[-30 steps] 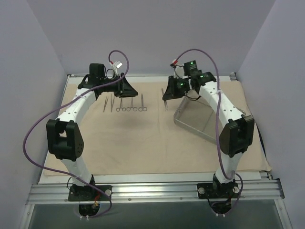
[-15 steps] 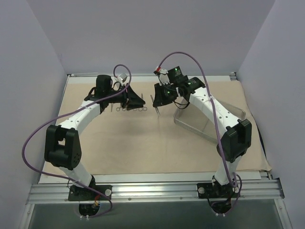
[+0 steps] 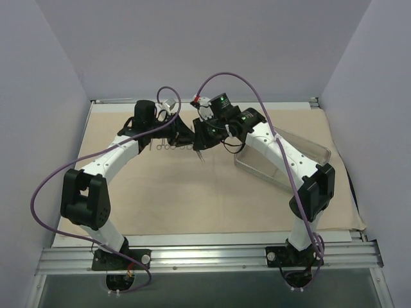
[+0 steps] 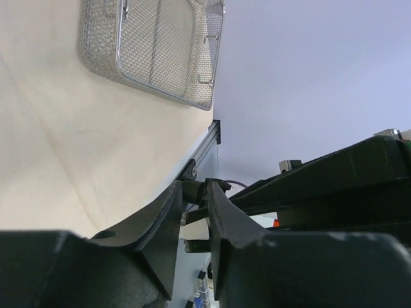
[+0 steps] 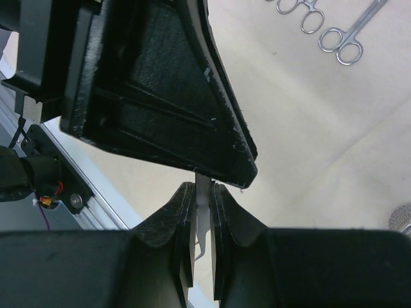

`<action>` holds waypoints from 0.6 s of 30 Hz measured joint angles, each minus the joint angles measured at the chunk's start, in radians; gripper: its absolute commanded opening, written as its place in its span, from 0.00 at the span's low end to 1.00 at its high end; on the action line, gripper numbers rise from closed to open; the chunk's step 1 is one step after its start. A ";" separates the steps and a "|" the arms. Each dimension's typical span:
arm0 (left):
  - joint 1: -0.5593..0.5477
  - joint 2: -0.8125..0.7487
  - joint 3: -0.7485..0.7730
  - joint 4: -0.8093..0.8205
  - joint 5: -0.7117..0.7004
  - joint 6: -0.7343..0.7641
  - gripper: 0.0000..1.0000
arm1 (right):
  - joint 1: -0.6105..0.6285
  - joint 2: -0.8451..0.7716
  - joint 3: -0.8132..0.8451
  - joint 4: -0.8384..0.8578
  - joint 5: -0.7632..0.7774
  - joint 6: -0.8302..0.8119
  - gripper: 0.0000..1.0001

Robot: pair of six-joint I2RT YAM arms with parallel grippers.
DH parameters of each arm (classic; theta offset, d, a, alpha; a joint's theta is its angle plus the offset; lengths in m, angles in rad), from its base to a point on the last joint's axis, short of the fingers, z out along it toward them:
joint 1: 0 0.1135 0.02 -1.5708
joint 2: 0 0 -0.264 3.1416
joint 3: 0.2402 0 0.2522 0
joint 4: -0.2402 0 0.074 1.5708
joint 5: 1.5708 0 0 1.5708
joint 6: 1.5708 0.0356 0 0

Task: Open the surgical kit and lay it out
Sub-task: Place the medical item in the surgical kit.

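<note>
While the left hand [image 3: 185, 135], its grip unclear, blocks at 12 o'clock, the right hand [image 5: 200, 190] pinches tweezers [image 5: 203, 215], arm stretched forward.

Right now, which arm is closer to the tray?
The right arm: its forearm lies over the tray. The left arm is across the cloth, well apart from it.

Boxed in by plain lavender walls [image 3: 205, 45].
Lit softly and evenly; bounded along the near edge by slotted aluminium rails [image 3: 205, 258], grey surface [image 3: 212, 292] below.
</note>
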 measured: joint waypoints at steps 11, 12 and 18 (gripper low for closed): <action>0.007 0.000 0.019 0.042 -0.041 -0.021 0.02 | -0.013 0.023 0.058 -0.031 0.026 0.147 0.70; 0.011 0.000 0.023 0.051 -0.051 -0.011 0.02 | -0.024 0.024 0.058 -0.031 0.020 0.183 0.70; 0.041 -0.002 0.032 0.142 -0.140 0.068 0.02 | -0.122 0.024 0.048 -0.022 -0.021 0.460 0.70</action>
